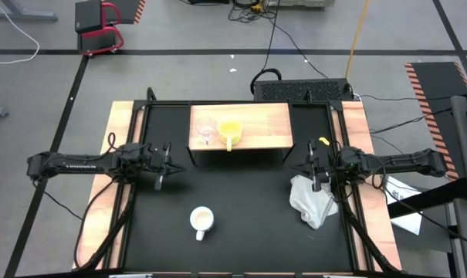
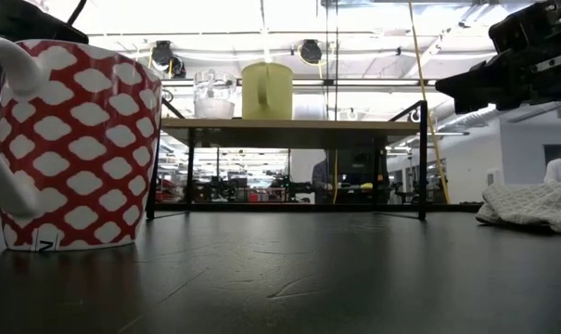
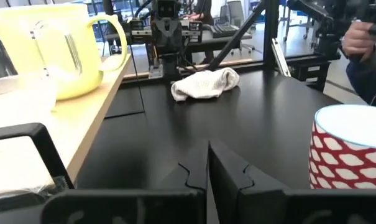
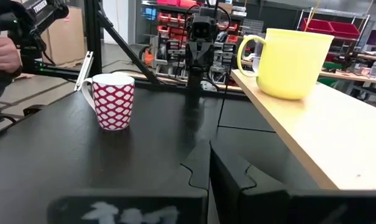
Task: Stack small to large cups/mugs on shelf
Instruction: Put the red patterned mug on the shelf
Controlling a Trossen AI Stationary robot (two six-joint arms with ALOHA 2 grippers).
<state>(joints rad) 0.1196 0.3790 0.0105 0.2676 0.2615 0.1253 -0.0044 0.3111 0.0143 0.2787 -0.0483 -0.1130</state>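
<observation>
The clear glass cup (image 1: 205, 130) and the yellow mug (image 1: 230, 131) stand side by side on the left half of the light wooden shelf (image 1: 264, 123) at the table's far side. The white mug with a red pattern (image 1: 201, 221) stands upright on the black tabletop near the front edge; it also shows in the low view (image 2: 71, 144). My left gripper (image 1: 167, 165) hovers shut and empty at the table's left, level with the shelf's front. My right gripper (image 1: 314, 171) hovers shut and empty at the table's right, above the white cloth.
A crumpled white cloth (image 1: 314, 201) lies on the table at the right, under my right gripper. Wooden side boards (image 1: 117, 177) flank the black tabletop. A person's hand (image 3: 362, 37) shows beyond the table's near side. The shelf's right half (image 1: 268, 131) is bare.
</observation>
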